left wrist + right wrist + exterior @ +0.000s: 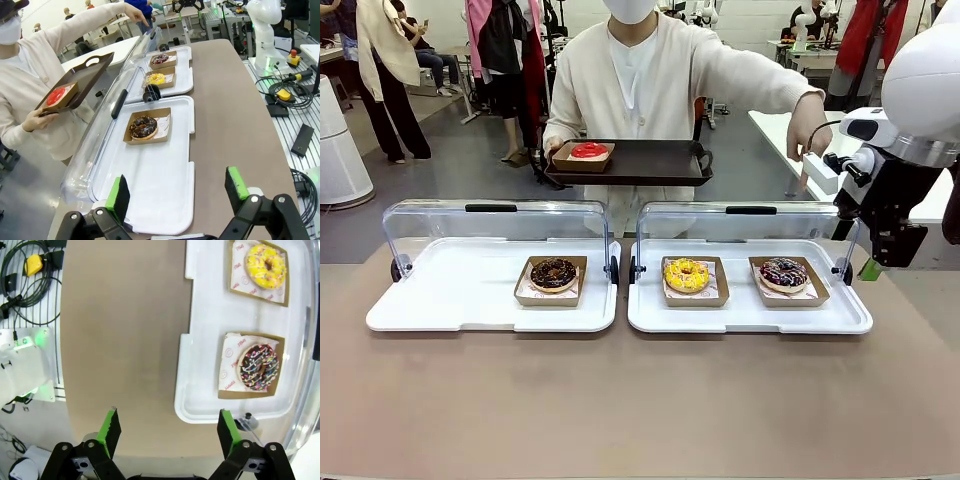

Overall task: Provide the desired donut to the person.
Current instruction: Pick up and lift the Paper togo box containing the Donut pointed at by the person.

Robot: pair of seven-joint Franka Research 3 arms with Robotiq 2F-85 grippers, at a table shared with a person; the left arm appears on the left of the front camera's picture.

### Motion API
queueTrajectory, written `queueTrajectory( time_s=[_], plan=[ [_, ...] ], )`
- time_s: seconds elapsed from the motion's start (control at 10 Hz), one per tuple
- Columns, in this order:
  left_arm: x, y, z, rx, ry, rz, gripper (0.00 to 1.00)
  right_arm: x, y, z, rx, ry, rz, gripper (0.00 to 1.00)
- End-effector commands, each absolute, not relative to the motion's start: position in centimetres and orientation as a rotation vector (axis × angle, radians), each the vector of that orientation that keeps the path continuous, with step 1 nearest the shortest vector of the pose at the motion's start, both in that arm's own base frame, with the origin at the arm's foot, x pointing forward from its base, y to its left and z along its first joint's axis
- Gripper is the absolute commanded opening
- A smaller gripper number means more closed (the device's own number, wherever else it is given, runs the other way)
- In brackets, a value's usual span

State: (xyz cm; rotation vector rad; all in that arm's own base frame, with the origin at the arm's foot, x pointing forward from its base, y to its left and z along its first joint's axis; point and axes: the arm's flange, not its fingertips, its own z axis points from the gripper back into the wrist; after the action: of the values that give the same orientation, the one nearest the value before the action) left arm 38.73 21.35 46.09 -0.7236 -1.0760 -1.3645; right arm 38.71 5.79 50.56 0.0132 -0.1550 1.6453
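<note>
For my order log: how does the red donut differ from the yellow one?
The red donut has red icing; the yellow donut has yellow icing with sprinkles. The red donut sits on a dark tray held by the person; the yellow donut lies on a white display tray. Both sit in brown cardboard boxes.

table (640, 410) — tan top | left white tray (450, 292) | right white tray (740, 318) — side by side

Left tray (450, 290) lies beside right tray (740, 318), before the person (650, 90).
</note>
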Motion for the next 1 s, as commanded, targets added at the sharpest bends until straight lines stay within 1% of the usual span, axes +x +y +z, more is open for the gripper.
queueTrajectory(
  time_s=[0.0, 0.1, 0.3, 0.5, 0.9],
  plan=[
    [38.6, 21.4, 46.2, -0.722, -1.082, -1.365, 1.00, 38.4, 5.3, 48.9, -0.035, -0.199, 1.611, 1.00],
    [38.6, 21.4, 46.2, -0.722, -1.082, -1.365, 1.00, 38.4, 4.9, 47.2, -0.055, -0.209, 1.579, 1.00],
    [38.6, 21.4, 46.2, -0.722, -1.082, -1.365, 1.00, 39.5, 4.1, 44.2, -0.014, -0.172, 1.518, 1.00],
    [38.6, 21.4, 46.2, -0.722, -1.082, -1.365, 1.00, 40.8, 3.7, 41.7, 0.005, -0.145, 1.519, 1.00],
    [38.6, 21.4, 46.2, -0.722, -1.082, -1.365, 1.00, 46.0, 2.5, 39.5, 0.044, -0.135, 1.472, 1.00]
  ],
)
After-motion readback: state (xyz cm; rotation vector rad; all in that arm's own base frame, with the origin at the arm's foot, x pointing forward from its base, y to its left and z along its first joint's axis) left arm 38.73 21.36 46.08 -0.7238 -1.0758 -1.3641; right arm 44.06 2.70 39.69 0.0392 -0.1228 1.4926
